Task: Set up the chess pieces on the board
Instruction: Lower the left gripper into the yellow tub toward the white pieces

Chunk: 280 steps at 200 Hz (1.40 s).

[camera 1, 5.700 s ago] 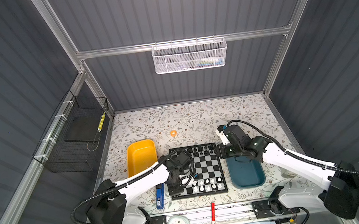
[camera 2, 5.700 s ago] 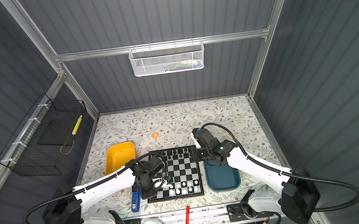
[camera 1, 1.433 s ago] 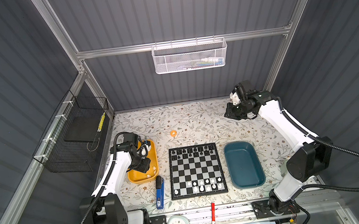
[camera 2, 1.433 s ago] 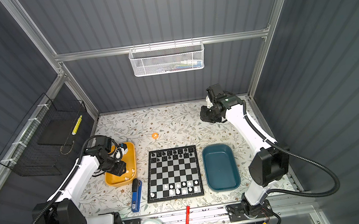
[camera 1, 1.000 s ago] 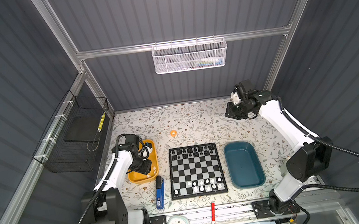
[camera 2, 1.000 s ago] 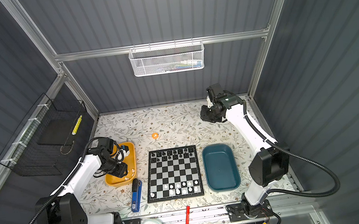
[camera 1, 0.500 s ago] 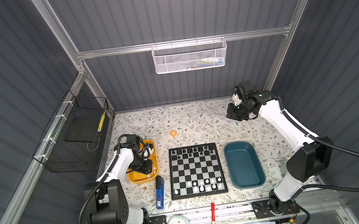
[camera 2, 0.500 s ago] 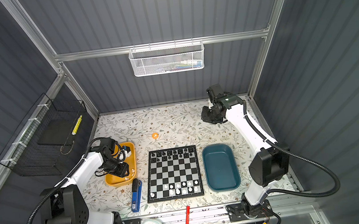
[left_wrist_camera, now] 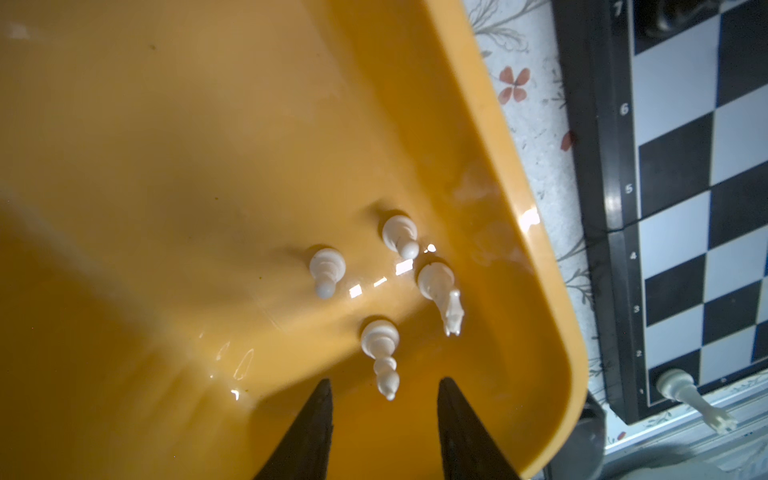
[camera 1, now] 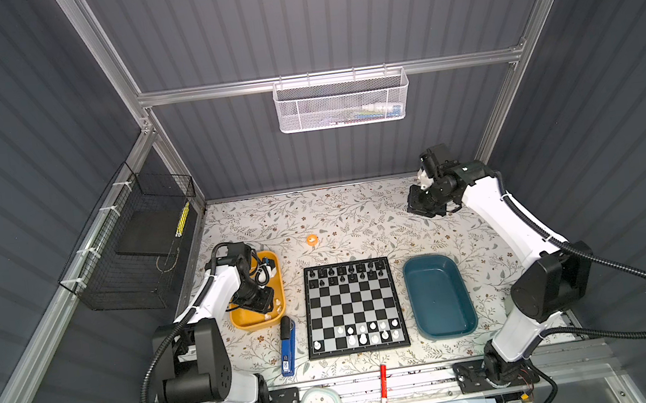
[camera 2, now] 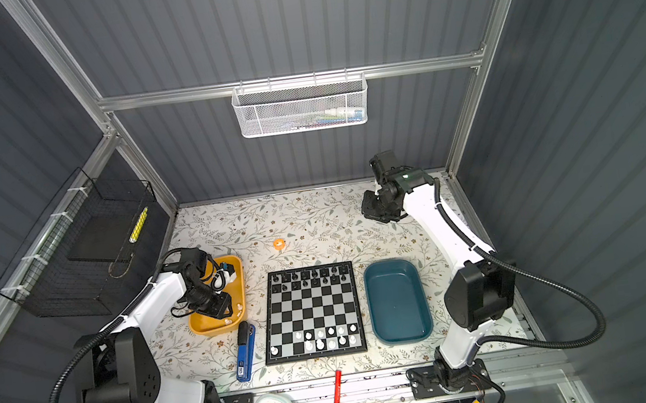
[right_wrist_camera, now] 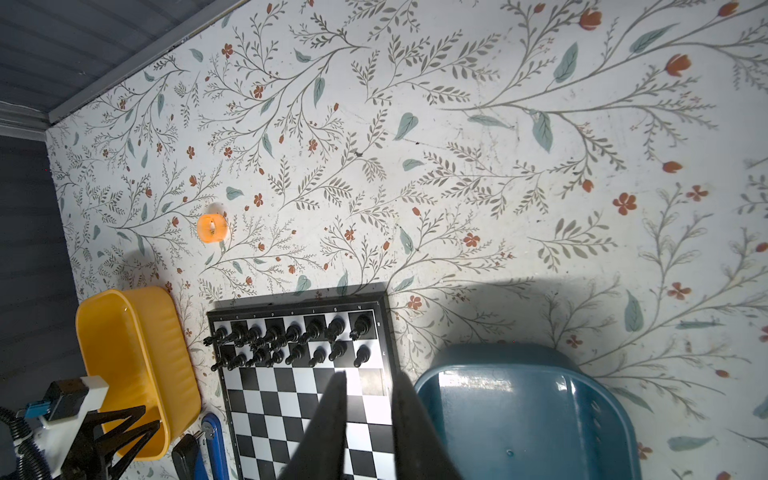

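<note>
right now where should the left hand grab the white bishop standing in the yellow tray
I'd take the white bishop by its slim neck, coming straight down, one finger each side. It stands upright in the yellow tray, in line with the gap; the wide base sits close to the knight.

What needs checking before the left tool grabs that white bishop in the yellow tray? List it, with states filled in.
1. Left tool open and empty: ok.
2. White bishop in line with that opening, left wrist view: ok.
3. Knight apart from the bishop: ok.
4. Bishop standing or lying in the yellow tray: standing.
5. Free squares on the near rows of the board: ok.
6. Right tool off the board: ok.
</note>
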Motion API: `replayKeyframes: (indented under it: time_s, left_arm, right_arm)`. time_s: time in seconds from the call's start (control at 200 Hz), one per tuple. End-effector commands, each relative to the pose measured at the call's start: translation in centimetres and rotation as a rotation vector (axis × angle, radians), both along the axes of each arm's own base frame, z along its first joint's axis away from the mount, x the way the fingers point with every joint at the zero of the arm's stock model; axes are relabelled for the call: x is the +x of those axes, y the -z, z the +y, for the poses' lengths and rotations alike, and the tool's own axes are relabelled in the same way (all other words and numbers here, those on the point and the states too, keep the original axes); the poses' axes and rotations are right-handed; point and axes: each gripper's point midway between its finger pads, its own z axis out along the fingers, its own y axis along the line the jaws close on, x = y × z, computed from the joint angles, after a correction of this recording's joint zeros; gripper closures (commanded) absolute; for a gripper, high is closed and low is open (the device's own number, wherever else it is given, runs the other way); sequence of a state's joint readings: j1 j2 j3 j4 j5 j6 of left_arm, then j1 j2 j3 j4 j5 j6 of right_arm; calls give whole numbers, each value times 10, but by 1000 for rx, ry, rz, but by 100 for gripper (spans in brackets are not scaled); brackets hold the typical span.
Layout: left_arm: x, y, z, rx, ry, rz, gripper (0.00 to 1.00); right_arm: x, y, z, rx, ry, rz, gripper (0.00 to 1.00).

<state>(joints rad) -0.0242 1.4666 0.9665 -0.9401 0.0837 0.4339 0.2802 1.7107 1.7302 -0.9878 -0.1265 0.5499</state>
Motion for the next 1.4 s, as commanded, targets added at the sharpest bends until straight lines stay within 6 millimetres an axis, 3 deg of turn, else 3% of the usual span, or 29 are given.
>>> replayKeyframes:
  time_s: [0.0, 0.36, 0.69, 0.915, 1.396]
  left_arm:
    - [-3, 3, -1, -15, 9, 21, 57]
    - [-18, 10, 1, -3, 75, 57, 61]
    - [0, -3, -1, -19, 81, 4, 61]
    - [-2, -11, -10, -66, 133, -4, 58]
    - [-3, 0, -21, -138, 171, 48, 58]
  right_arm:
    - [0, 4, -2, -5, 10, 21, 77]
    - [-1, 9, -2, 0, 14, 22, 77]
    - [-8, 9, -4, 13, 31, 8, 77]
    - [-14, 10, -5, 15, 35, 8, 77]
    - [-17, 12, -3, 23, 45, 8, 77]
